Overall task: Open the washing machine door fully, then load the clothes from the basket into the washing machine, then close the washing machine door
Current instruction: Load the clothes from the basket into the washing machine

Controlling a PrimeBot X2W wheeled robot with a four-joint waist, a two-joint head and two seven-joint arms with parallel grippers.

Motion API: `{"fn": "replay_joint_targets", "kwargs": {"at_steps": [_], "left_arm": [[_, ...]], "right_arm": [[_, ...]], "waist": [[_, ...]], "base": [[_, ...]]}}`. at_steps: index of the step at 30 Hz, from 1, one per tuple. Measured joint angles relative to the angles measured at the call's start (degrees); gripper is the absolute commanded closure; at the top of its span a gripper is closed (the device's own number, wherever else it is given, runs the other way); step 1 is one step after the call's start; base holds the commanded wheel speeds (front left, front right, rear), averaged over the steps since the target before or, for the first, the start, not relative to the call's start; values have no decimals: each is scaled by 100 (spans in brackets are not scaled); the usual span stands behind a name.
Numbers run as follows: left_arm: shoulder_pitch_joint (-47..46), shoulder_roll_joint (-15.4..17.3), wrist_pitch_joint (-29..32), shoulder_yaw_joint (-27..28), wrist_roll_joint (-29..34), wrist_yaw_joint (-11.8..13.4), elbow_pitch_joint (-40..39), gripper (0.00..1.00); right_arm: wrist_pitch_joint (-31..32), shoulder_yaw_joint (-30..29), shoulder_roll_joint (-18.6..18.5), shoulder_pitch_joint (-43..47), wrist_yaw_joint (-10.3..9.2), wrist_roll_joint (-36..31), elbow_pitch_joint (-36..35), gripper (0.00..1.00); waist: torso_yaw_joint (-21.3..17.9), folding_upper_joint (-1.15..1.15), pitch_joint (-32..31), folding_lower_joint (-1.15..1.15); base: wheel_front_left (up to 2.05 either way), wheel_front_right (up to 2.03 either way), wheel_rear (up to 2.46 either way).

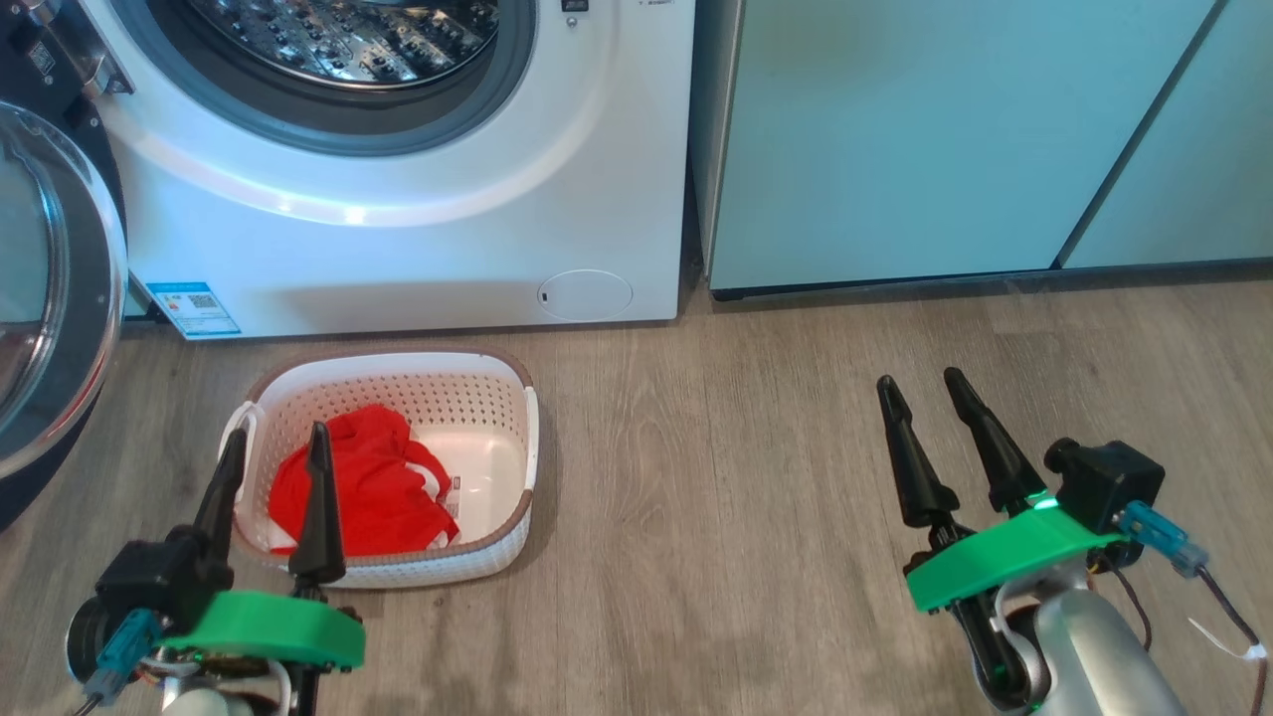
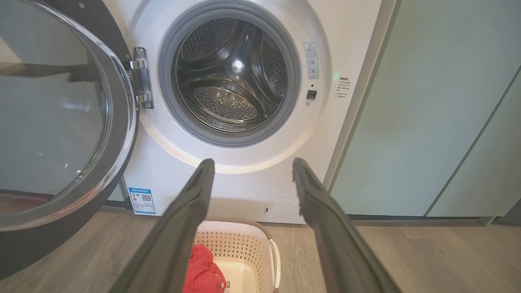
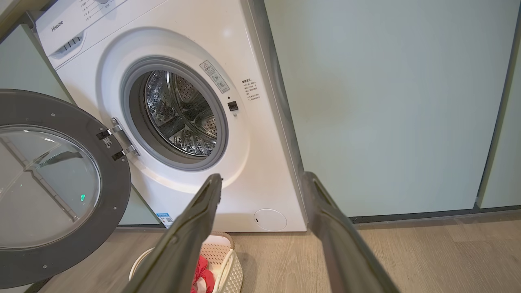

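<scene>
Both of my grippers sit low in the head view, the left gripper (image 1: 277, 433) at lower left and the right gripper (image 1: 920, 380) at lower right. Each has its fingers spread wide with nothing between them.

The left one hangs over the near edge of the basket (image 1: 448, 393), which stands on the wood floor (image 1: 716, 447) at lower centre-left, just in front of the washing machine (image 1: 418, 249). The clothes (image 1: 363, 487) lie as one red heap in the basket's left half. The door (image 1: 40, 298) stands swung out at the left edge, and the drum (image 2: 232, 77) looks empty.

I judge the step in hand to be the first pick. I should tip my left fingers down into the middle of the heap, clear of the basket wall and rim. Closing on a thick fold, not a loose edge, should stop the basket lifting with it. Then I raise it clear of the rim and carry it up past the grey seal, deep enough that nothing drapes over the lip. The open door is close on that side, so my arm needs care.

"Hisense" can be read on the control panel (image 3: 57, 26) at upper left of the right wrist view. A blue sticker (image 1: 194, 308) with a square code sits low on the front, its print too small to read. So is the text on the warning label (image 2: 310, 60) with a triangle beside the opening.
</scene>
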Motion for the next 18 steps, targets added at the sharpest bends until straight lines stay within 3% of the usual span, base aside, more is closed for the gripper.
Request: {"fn": "replay_joint_targets", "kwargs": {"at_steps": [9,18], "left_arm": [[-1,0,0,9,-170,-58,-34,0],[2,1,0,52,-210,-58,-11,0]], "right_arm": [[0,34,0,-1,0,0,12,0],[0,46,-2,-2,0,0,46,0]], "waist": [[7,0,-7,0],[39,0,24,0]], "base": [[5,-5,0],[117,-117,0]]}}
